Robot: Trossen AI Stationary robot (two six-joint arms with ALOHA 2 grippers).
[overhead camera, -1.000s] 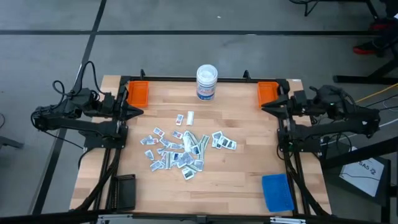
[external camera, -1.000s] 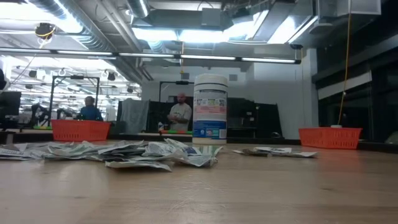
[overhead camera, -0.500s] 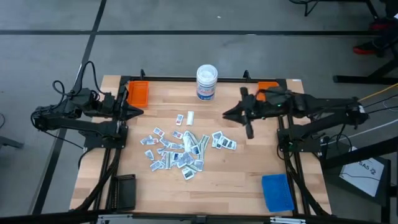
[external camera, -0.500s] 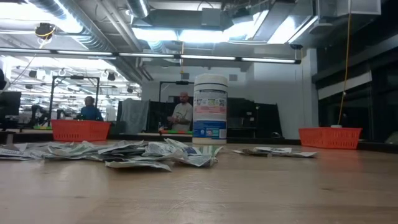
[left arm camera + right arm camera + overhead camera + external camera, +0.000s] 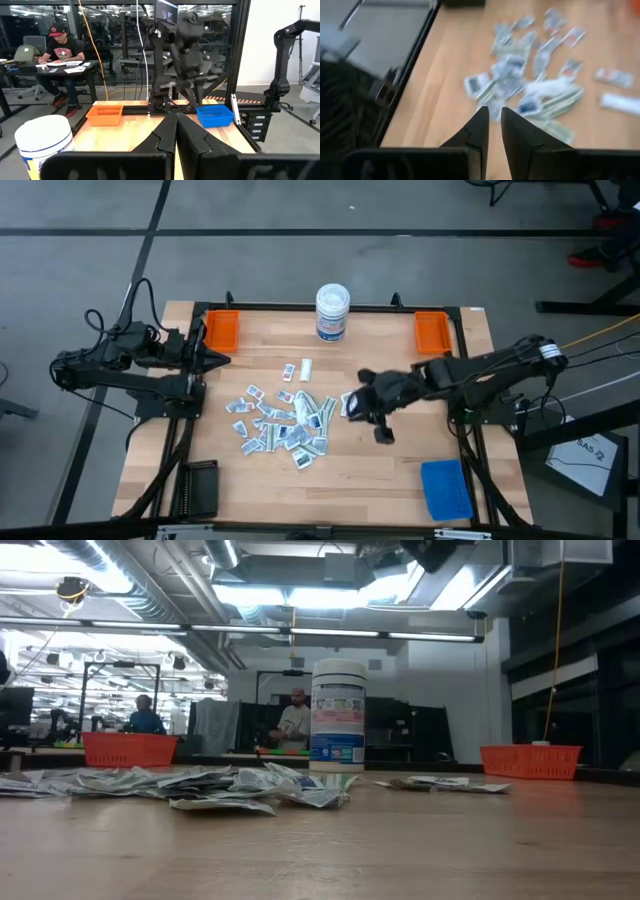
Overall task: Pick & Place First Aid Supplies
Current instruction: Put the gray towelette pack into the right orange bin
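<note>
Wooden table (image 5: pixel 400 470): right fingers (image 5: pixel 348 404), narrowly parted and empty, above the packets (image 5: pixel 285 425); left fingers (image 5: pixel 222 360) closed

We list a wooden table (image 5: pixel 380 470), pale butcher-block top. At its far edge stands a white round tub (image 5: pixel 332 312) with a blue label, upright, lid on. Two orange trays sit at the far corners: the left orange tray (image 5: pixel 221 330) and the right orange tray (image 5: pixel 432 331). A blue tray (image 5: pixel 445 488) lies at the near right corner. Beyond the table we note a seated person in a red cap (image 5: pixel 61 47) at a desk.
</note>
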